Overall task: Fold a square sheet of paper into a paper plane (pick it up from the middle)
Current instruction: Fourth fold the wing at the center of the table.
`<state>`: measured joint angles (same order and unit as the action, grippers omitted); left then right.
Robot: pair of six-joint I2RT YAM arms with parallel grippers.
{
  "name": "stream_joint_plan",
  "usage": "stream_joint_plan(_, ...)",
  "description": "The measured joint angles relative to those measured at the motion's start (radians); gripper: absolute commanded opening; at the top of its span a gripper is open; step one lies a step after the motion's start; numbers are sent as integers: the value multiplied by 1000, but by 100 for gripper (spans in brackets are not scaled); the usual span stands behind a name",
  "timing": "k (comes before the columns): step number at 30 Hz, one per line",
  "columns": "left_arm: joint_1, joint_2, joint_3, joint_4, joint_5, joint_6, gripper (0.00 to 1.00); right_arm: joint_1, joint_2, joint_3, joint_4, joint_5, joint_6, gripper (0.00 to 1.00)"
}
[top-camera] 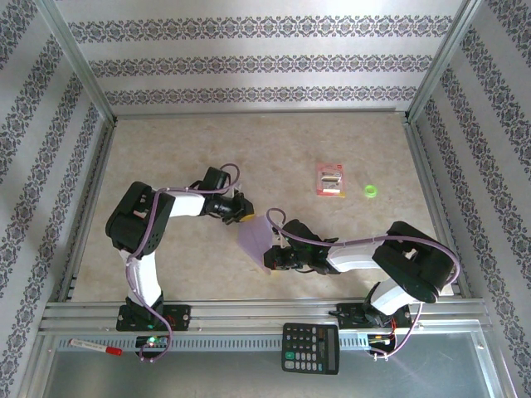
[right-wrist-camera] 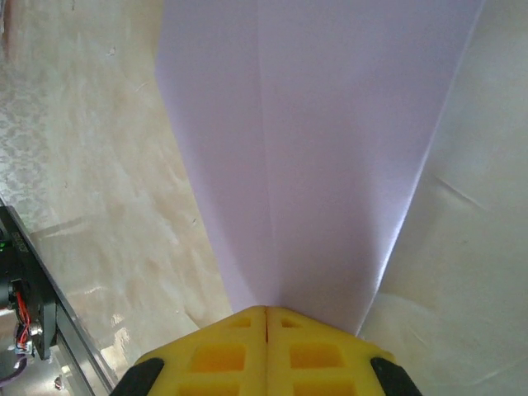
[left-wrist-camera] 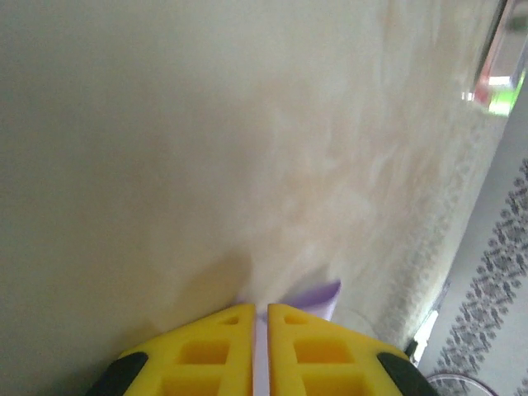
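Note:
The pale lavender sheet of paper (top-camera: 254, 239) is on the table between the two arms, folded along a centre crease. In the right wrist view the paper (right-wrist-camera: 330, 148) fans out wide from my right gripper (right-wrist-camera: 266, 309), which is shut on its narrow end. My left gripper (left-wrist-camera: 260, 307) is nearly closed, with a thin strip of lavender paper (left-wrist-camera: 318, 294) between the yellow fingers and a corner poking out beyond them. From above, the left gripper (top-camera: 243, 211) meets the paper's far-left edge and the right gripper (top-camera: 270, 257) its near end.
A red-and-white packet (top-camera: 330, 179) and a small green ring (top-camera: 371, 192) lie at the right back of the table. A black calculator (top-camera: 310, 347) and a red-tipped pen (top-camera: 95, 347) rest on the front rail. Patterned walls enclose the table.

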<state>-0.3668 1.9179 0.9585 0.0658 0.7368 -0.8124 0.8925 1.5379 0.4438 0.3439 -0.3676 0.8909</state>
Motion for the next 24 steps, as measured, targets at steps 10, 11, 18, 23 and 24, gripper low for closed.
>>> stream_joint_plan(10, 15, -176, -87, 35, -68, -22, 18, -2, -53, -1, -87, -17, -36, 10)
stream_joint_plan(11, -7, -224, -118, 39, -66, -29, 19, -8, -72, -1, -113, -25, -46, 13)
stream_joint_plan(18, -191, -282, -177, 70, -48, -36, 17, -110, -313, -34, -177, -44, -76, 28)
stream_joint_plan(23, -186, -159, -177, 80, -51, -32, 17, -100, -341, -49, -200, 34, -51, 34)
stream_joint_plan(24, -183, -147, -177, 79, -53, -32, 17, -83, -325, -49, -199, 47, -50, 34)
